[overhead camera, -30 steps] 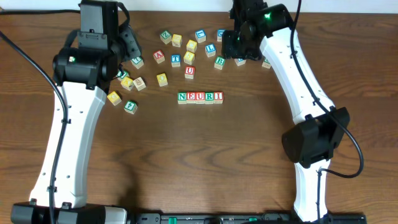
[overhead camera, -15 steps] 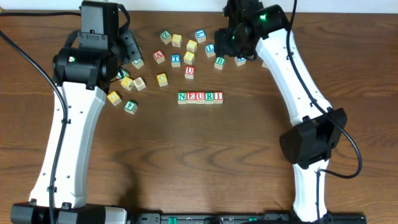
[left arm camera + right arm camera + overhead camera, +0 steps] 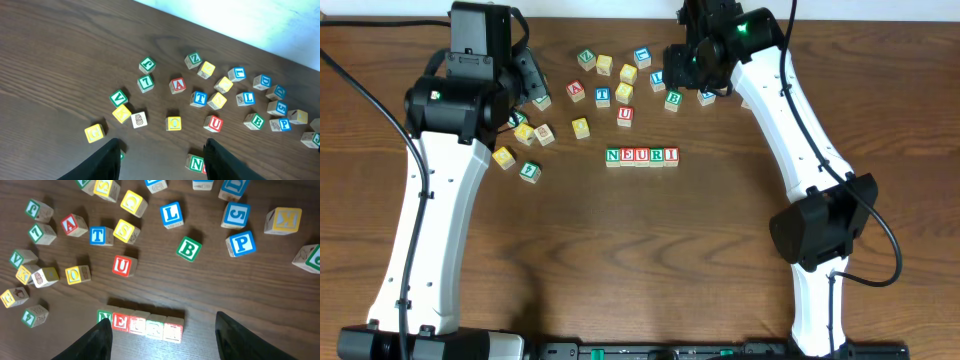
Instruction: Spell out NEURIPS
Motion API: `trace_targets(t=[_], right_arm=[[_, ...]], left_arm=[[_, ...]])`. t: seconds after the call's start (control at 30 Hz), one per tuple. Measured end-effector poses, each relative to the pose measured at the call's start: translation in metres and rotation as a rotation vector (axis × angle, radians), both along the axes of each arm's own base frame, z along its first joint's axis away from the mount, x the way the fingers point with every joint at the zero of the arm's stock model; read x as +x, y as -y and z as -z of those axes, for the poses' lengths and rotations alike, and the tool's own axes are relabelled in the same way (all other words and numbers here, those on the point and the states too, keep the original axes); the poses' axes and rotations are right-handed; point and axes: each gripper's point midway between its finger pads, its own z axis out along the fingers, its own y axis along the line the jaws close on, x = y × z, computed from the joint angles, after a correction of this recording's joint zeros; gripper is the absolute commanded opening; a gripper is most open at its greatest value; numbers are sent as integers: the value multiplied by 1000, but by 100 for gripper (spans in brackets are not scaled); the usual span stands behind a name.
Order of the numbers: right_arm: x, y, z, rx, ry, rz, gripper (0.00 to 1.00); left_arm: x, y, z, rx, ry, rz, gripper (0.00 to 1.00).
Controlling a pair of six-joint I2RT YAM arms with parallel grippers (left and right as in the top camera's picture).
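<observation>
Five wooden cubes stand in a row [image 3: 642,155] spelling N E U R I at mid-table; the right wrist view shows the row [image 3: 140,322] too. A blue P cube [image 3: 241,243] lies loose beside a green B cube [image 3: 189,248], and a yellow-faced cube [image 3: 125,230] lies next to a blue T. My right gripper [image 3: 685,65] hovers over the loose cubes at the back, and its jaws [image 3: 162,347] are open and empty. My left gripper [image 3: 530,88] hangs over the left cluster, open [image 3: 162,167], holding nothing. The P cube [image 3: 280,124] also shows there.
Several other letter cubes are scattered along the back: red A [image 3: 74,225], blue L [image 3: 171,214], blue 5 [image 3: 235,214], yellow K [image 3: 282,220], a second red U [image 3: 122,265]. The table's far edge [image 3: 225,34] runs just behind them.
My right gripper has shifted a little to the left over the loose cubes and its jaws have spread wider. The left arm and the row have not moved.
</observation>
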Motion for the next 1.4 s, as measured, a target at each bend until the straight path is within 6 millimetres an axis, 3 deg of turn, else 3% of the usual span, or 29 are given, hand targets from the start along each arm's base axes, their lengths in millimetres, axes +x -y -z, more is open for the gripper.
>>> trace_targets(t=[1.1,1.4], right_arm=[[24,-7,0,27,74,25,61],[41,-14,10,50,104,46,62]], left_arm=[[-2,0,9,5,-34,0,53],[-1,0,8,4,-29,0,53]])
